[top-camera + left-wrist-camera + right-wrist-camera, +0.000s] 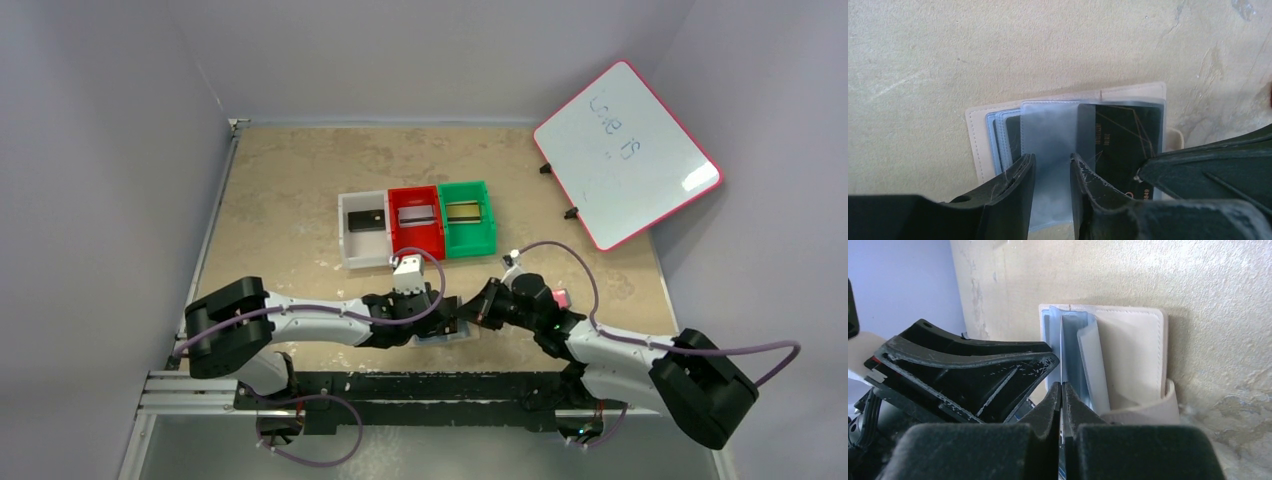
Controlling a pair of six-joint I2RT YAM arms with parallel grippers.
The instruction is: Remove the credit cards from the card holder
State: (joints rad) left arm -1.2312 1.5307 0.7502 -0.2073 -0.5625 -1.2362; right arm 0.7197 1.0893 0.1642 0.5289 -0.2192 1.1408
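Mottled beige bench (290, 200) runs between lilac-grey walls. From overhead, at lower centre of the frame, the card holder (447, 338) is nearly buried under both arms, with only a bluish sliver showing. Up close it lies open with its clear pockets fanned. The left fingers (1015, 185) stand narrowly apart astride one cloudy pocket, beside a black card (1118, 140) whose lower end is hidden. The right fingers (1050, 407) are pinched tight on a thin blue leaf of the card holder, which stands on edge.
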